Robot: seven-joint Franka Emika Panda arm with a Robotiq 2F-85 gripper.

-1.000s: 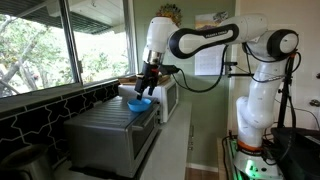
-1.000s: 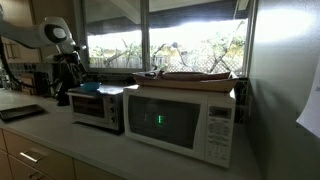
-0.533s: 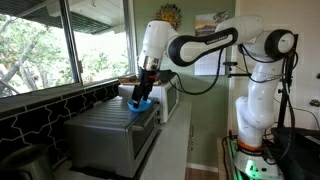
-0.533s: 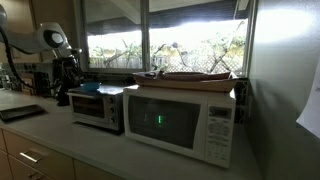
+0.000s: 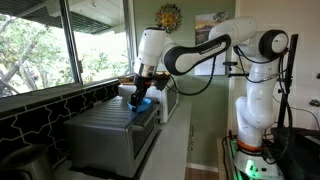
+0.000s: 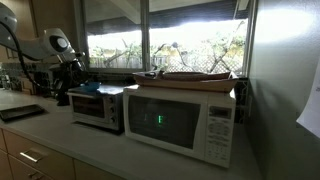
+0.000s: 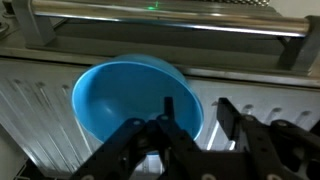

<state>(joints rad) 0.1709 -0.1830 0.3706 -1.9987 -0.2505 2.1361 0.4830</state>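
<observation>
A: Wrist view first, near to far?
B: The black two-fingered gripper (image 7: 197, 125) is seen at the bottom edge. One finger (image 7: 165, 118) is set inside the round light-blue plastic bowl (image 7: 120, 95), the other outside its rim. The bowl is seated on the ribbed top of the silver toaster oven (image 7: 35, 110). That straddle cannot be read in the exterior views.
A: What is given there instead?
B: In an exterior view the bowl (image 5: 143, 103) is placed at the far end of the toaster oven (image 5: 105, 130), just beside the white microwave oven (image 5: 168, 98). In an exterior view the gripper (image 6: 68, 78) is only a dark shape above the toaster oven (image 6: 97, 108), with the microwave oven (image 6: 180, 120) nearer the camera.
A: Claw state?
B: The jaws are drawn partway in, with the rim between them. The rim is not pinched yet.
A: Changed since a second ago?
B: The gripper has been lowered from above the bowl to its rim, and the jaws have been narrowed from wide. The bowl has not been moved.
A: Arm pose?
B: The white robot arm (image 5: 200, 50) is stretched across from its base toward the window (image 5: 40, 45), with the wrist turned downward.
</observation>
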